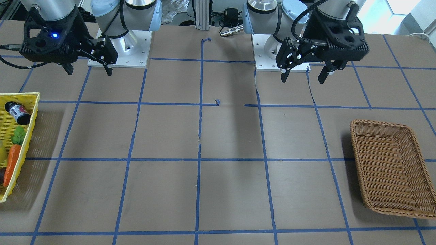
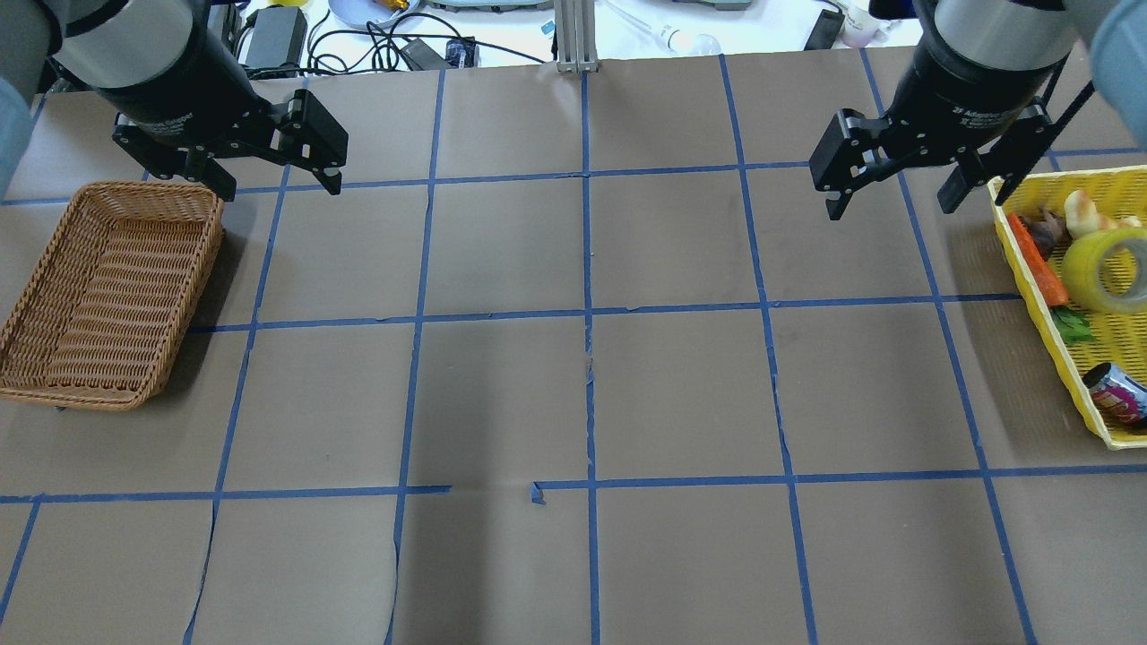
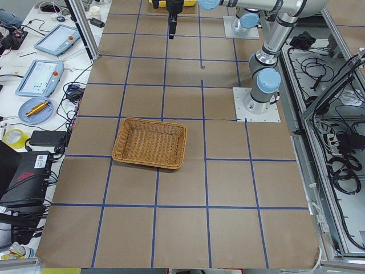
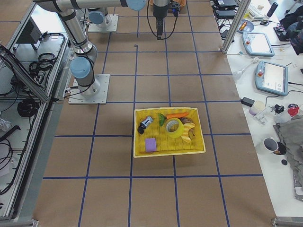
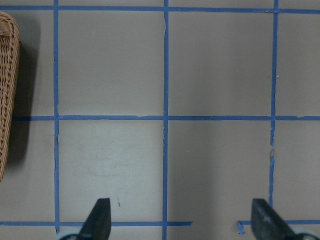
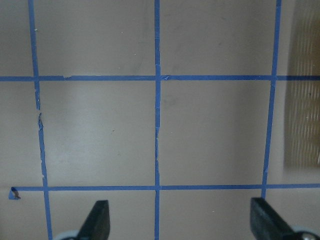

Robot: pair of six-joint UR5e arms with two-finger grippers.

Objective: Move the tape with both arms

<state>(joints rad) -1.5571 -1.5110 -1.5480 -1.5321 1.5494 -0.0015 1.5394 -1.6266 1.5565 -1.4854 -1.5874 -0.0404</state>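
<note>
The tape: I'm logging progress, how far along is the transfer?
Nothing done: the tape lies in the yellow basket on the robot's right. Nothing in hand: the right gripper and left gripper hang open, empty. Remaining: grasp, hand over, likely drop in the wicker basket.

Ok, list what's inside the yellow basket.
The yellow basket holds the tape, a carrot, a small bottle, a purple block and a pale yellow item. Anything under the tape is hidden.

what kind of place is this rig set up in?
Most likely a robotics research lab: left arm and right arm bolted to a paper-covered table marked with a blue tape grid, teach pendants on a side bench, and loose cabling nearby.
</note>
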